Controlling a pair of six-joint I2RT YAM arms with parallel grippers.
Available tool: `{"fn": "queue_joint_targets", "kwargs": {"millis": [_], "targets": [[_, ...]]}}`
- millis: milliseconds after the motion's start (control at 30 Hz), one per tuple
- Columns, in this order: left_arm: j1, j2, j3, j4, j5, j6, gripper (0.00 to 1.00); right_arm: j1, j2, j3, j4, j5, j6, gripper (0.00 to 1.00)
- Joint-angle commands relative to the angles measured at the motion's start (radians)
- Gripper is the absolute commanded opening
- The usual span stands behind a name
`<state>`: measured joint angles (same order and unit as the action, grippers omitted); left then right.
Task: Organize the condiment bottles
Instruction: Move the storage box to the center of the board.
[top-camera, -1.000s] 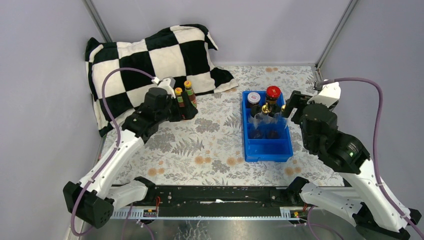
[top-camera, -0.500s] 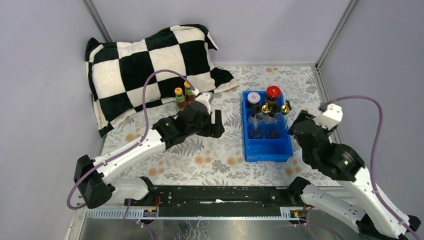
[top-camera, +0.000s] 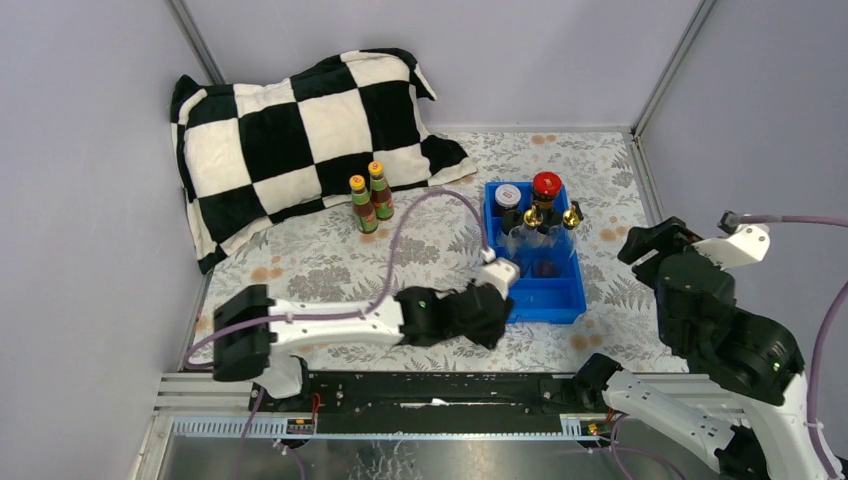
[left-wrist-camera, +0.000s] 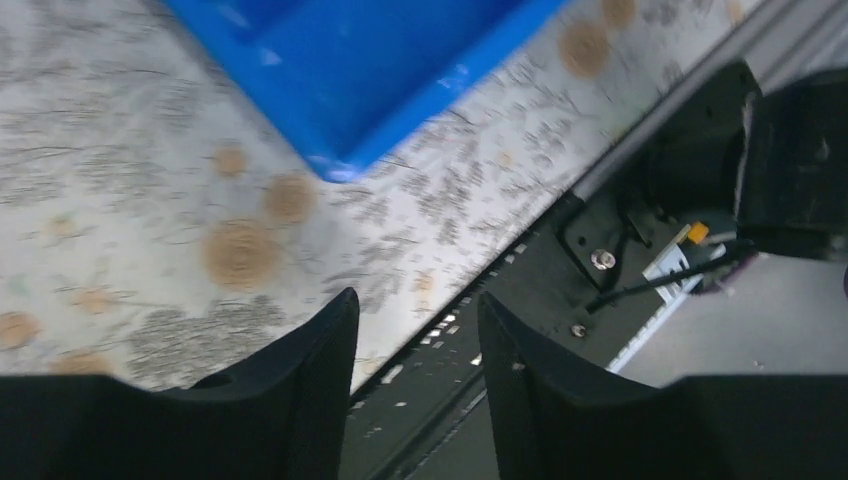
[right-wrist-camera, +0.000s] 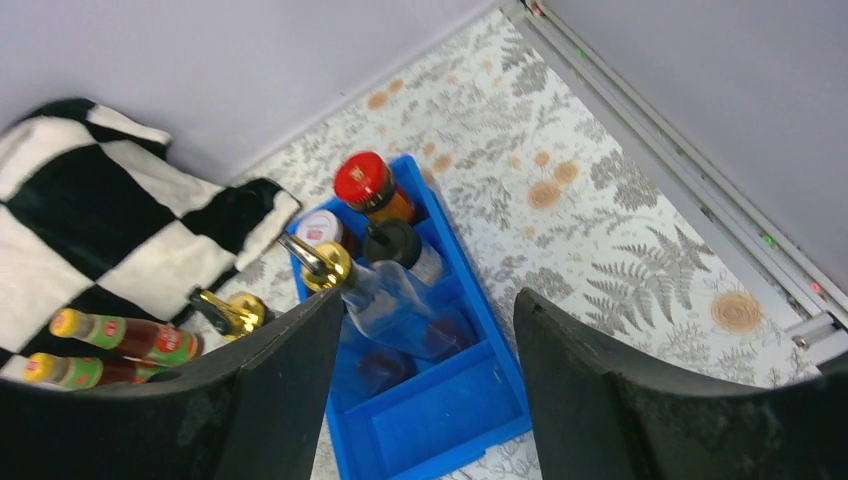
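Two orange-capped sauce bottles (top-camera: 368, 198) stand by the pillow, far from both grippers. The blue tray (top-camera: 538, 298) holds a white-lidded jar (top-camera: 507, 195), a red-lidded jar (top-camera: 545, 186), a black-capped shaker (right-wrist-camera: 392, 240) and two gold-spouted bottles (top-camera: 548, 217) in its back half. My left gripper (top-camera: 488, 328) hangs low at the tray's near left corner. In its wrist view the left gripper (left-wrist-camera: 417, 300) shows a narrow gap with nothing in it. My right gripper (top-camera: 648, 243) is raised to the right of the tray, open and empty (right-wrist-camera: 428, 300).
A black-and-white checkered pillow (top-camera: 300, 120) fills the back left. The black mounting rail (left-wrist-camera: 560, 260) runs along the front edge just below my left fingers. The tray's front compartment (right-wrist-camera: 480, 390) holds nothing. Grey walls close in the sides.
My left arm swung from the orange-capped bottles right and forward to the tray's near corner, its jaws narrowing. My right arm pulled back from the tray.
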<state>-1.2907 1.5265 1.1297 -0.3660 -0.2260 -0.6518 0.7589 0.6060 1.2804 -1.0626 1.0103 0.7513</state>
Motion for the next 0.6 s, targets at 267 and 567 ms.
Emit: {"fn": "queue_joint_targets", "kwargs": {"millis": [267,567], "targets": [[-0.143,0.261,0.201,0.171,-0.028,0.061,0.6,-0.004,0.076,0.218,0.069,-0.083,-0.15,0.71],[-0.126,0.452,0.299,0.279,-0.019,0.17,0.66,-0.004,0.085,0.233,0.104,-0.112,-0.198,0.71]]}}
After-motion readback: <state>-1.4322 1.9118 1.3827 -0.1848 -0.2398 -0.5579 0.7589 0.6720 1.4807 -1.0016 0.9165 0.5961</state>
